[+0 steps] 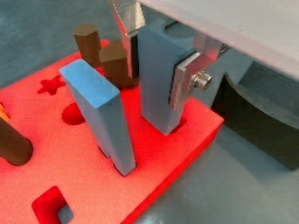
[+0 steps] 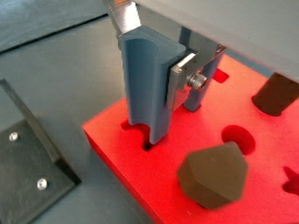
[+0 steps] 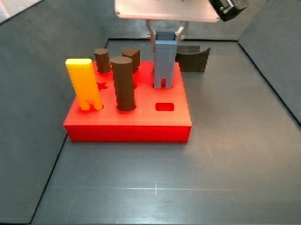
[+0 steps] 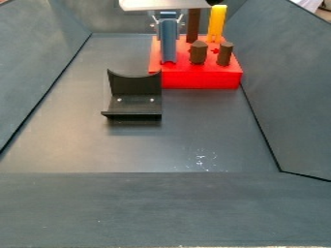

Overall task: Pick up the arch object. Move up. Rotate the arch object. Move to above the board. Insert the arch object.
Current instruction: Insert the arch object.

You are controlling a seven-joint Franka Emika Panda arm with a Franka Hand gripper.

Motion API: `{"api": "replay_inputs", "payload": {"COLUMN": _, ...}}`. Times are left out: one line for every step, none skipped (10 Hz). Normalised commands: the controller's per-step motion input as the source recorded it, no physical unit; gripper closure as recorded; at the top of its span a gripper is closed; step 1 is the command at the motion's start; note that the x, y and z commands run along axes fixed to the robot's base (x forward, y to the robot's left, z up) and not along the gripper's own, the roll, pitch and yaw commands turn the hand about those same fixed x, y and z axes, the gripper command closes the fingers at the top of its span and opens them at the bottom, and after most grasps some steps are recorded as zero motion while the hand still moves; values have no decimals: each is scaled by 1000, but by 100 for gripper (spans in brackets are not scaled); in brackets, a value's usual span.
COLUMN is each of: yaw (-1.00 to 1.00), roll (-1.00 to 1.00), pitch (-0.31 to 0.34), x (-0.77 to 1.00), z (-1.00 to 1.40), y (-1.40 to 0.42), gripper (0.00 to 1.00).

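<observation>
Arch object looks like stiff, light, slick plastic to me, standing upright with its legs down in the board at a corner, tool clamped flat on its upper sides, which seems the right hold.

- Floor: flat, dark grey, matte, fills the whole enclosure in both side views.
- Side walls: same dark grey, sloping outward from the floor on each side, so it reads like a trough.
- Far wall: dark panel closing the back, meets the floor at a straight seam.
- Thin pale seam lines cross the floor near the front.
- A few tiny bright specks on the floor.
- Fixture stands on the floor, apart from the walls.
- Light: soft, even, from above; shadows faint.
- No window or furniture visible.
</observation>
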Motion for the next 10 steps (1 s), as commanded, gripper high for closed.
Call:
{"api": "replay_inputs", "payload": {"yaw": 269, "roll": 97, "pitch": 0, "x": 180, "z": -369, "y": 123, "gripper": 100}}
{"api": "replay_inputs", "payload": {"yaw": 249, "roll": 77, "pitch": -10, "x": 180, "z": -409, "y": 103, "gripper": 100}}
{"api": "replay_inputs", "payload": {"yaw": 206, "roll": 69, "pitch": -10, "x": 166, "z": -409, "y": 89, "gripper": 100}}
{"api": "replay_inputs", "payload": {"yaw": 146, "roll": 13, "pitch": -49, "x": 143, "z": -534, "y": 0, "gripper": 100}}
{"api": "replay_inputs", "payload": {"yaw": 51, "roll": 0, "pitch": -66, "x": 77, "z": -646, "y": 0, "gripper": 100}}
{"api": "replay_inputs", "payload": {"yaw": 0, "roll": 13, "pitch": -76, "x": 0, "z": -537, "y": 0, "gripper": 100}}
{"api": "replay_inputs", "payload": {"yaw": -100, "roll": -4, "pitch": -90, "x": -191, "z": -297, "y": -46, "gripper": 100}}
{"api": "replay_inputs", "payload": {"yaw": 0, "roll": -70, "pitch": -120, "x": -31, "z": -206, "y": 0, "gripper": 100}}
{"api": "replay_inputs", "payload": {"yaw": 0, "roll": -66, "pitch": -59, "x": 0, "z": -120, "y": 0, "gripper": 100}}
{"api": "replay_inputs", "payload": {"yaw": 0, "roll": 0, "pitch": 0, "x": 0, "z": 0, "y": 0, "gripper": 100}}
